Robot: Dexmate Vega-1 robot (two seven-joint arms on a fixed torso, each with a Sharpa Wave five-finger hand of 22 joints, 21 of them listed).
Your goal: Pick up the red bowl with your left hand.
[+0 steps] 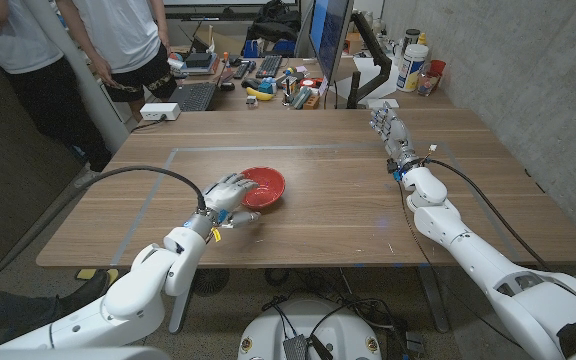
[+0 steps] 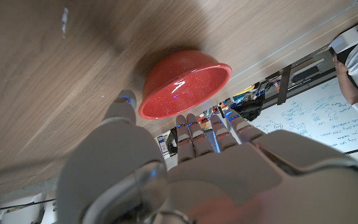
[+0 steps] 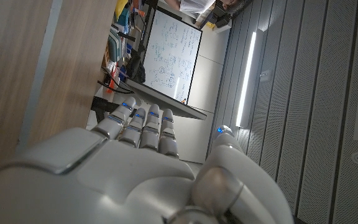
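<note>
A red bowl [image 1: 263,187] stands upright on the wooden table [image 1: 328,230], a little left of its middle. My left hand [image 1: 230,199] is right beside the bowl's near-left side, fingers spread and reaching over its rim; nothing is gripped. In the left wrist view the red bowl [image 2: 185,83] sits just beyond the fingers of my left hand [image 2: 185,155], with a small gap between them. My right hand [image 1: 391,130] is held in the air above the right part of the table, fingers straight and apart, holding nothing. The right wrist view shows that right hand [image 3: 135,162] from behind.
Behind the table is a cluttered desk with a keyboard [image 1: 194,96], a monitor [image 1: 330,38] and bottles [image 1: 414,66]. A person [image 1: 118,45] stands at the far left beyond the table. A black cable [image 1: 138,172] loops over my left arm.
</note>
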